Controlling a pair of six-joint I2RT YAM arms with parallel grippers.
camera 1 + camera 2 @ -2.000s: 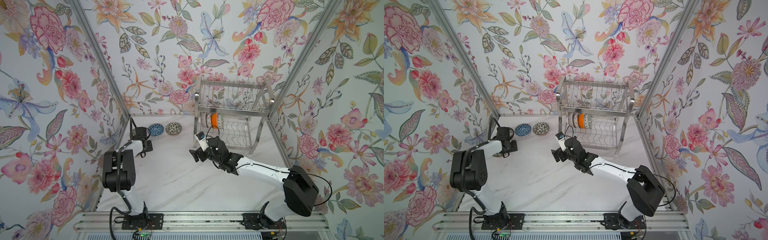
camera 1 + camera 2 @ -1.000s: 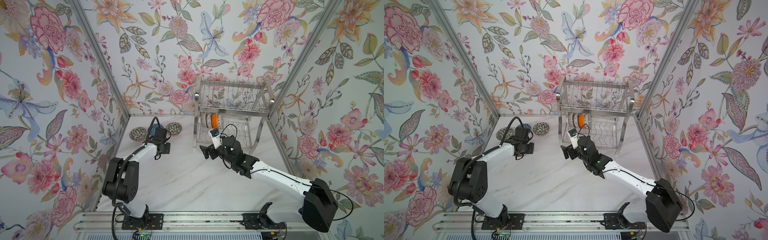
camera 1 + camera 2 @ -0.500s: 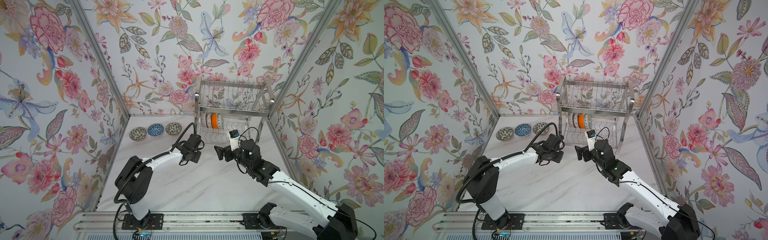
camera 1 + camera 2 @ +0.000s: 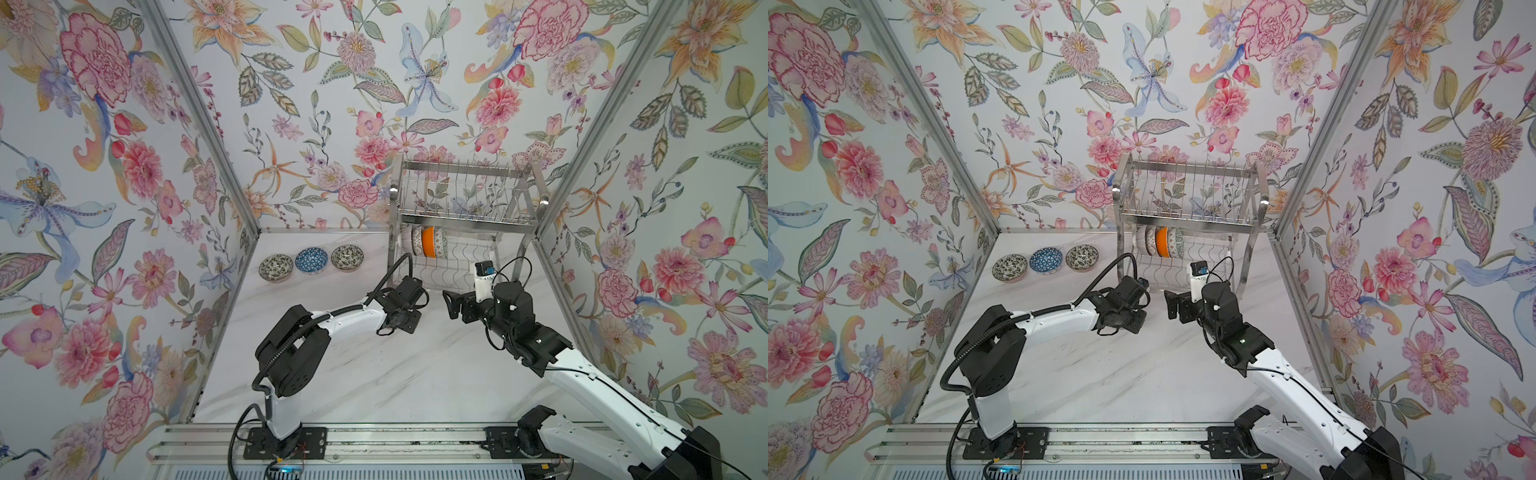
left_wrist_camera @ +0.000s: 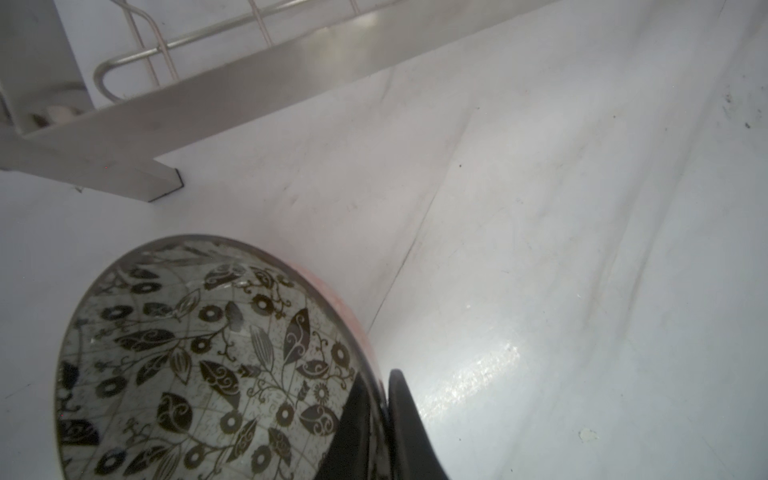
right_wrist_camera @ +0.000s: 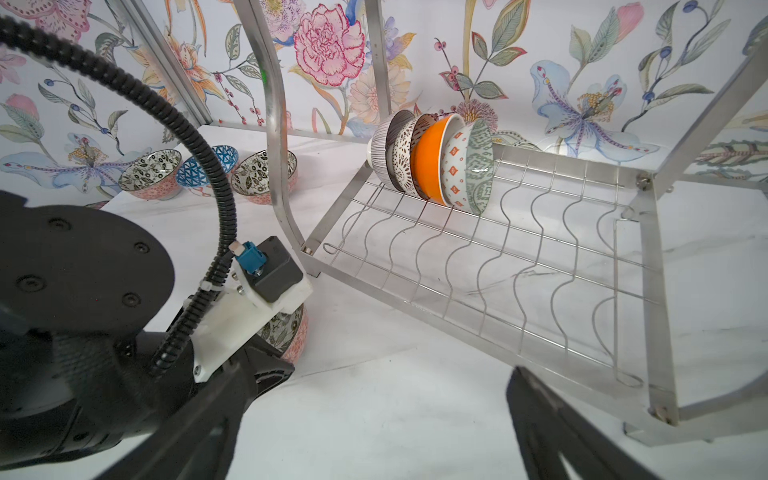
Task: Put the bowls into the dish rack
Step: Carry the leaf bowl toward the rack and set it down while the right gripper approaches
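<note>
Left wrist view: left gripper pinched the bowl by its rim only, risking slippage beside the dish rack; right gripper gaped empty.

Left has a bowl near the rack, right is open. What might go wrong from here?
The left gripper pinches the black-and-white bowl only at its rim; it may slip or tip when lifted.
The bowl is close to the dish rack at its front leg; a swing could knock it.
The open right gripper faces the left one closely; they might collide.
</note>
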